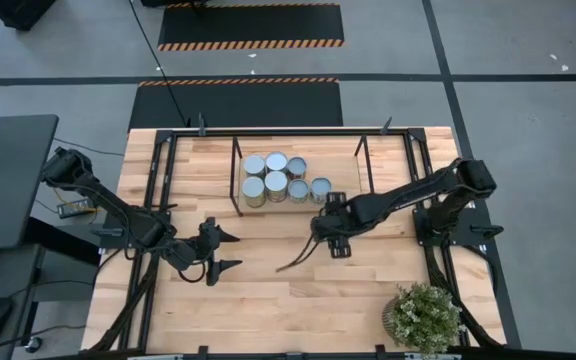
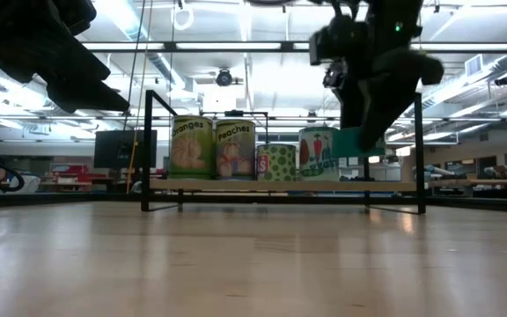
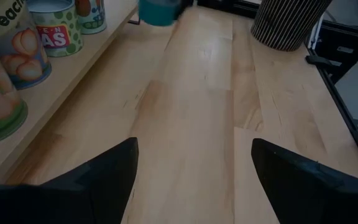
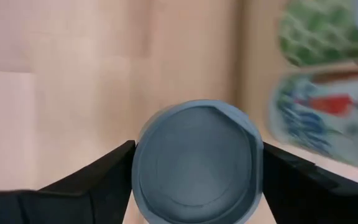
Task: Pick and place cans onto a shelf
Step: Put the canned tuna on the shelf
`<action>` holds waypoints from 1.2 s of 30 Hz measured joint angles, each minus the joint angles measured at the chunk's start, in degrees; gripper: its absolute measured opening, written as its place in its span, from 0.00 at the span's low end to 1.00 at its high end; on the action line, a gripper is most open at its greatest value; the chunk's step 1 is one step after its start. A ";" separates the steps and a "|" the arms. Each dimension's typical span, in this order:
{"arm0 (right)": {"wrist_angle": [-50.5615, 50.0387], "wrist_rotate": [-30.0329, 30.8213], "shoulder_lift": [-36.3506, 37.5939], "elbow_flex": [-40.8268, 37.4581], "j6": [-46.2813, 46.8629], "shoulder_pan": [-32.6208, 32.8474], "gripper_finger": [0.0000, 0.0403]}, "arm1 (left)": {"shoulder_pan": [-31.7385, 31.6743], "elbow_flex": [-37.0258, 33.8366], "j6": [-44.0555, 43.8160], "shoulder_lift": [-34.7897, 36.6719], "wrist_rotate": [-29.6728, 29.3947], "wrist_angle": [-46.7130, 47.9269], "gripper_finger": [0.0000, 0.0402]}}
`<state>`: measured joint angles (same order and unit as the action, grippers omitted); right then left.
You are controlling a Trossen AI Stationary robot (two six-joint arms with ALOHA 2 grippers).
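High view: the right gripper hangs over the middle of the tabletop, just in front of the shelf, which stands at the far edge. Seven cans sit clustered on the shelf's left half. The left gripper waits over the tabletop toward the left-front, fingers spread with nothing between them. A potted plant stands at the right-front corner.

Low view: the right gripper hangs in the air before the shelf's right part, and a teal can shows in its grip, level with the labelled cans standing on the wood board.

Left wrist view: the left gripper's fingers stand wide apart over bare wood, with the shelf's cans to one side and the teal can farther off.

Right wrist view: the right gripper's fingers press on both sides of an eighth can with a grey-blue round top, held clear above the tabletop beside the shelf's labelled cans.
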<state>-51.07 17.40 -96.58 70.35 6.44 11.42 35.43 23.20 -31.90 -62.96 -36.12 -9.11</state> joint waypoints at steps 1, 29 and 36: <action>0.53 0.30 0.97 -1.18 0.04 -0.68 0.76 | 0.01 0.00 0.00 0.00 -0.02 0.00 0.79; 2.10 -2.28 4.77 -8.97 -5.37 -16.37 0.77 | -0.01 0.00 -0.48 0.00 -0.02 -0.06 0.79; 2.36 -2.05 4.77 -8.97 -6.67 -18.69 0.87 | -0.01 0.00 -0.44 0.00 -0.02 -0.06 0.79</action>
<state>-48.71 15.35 -91.81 61.39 -0.23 -7.26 35.42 23.20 -32.34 -62.96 -36.14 -9.17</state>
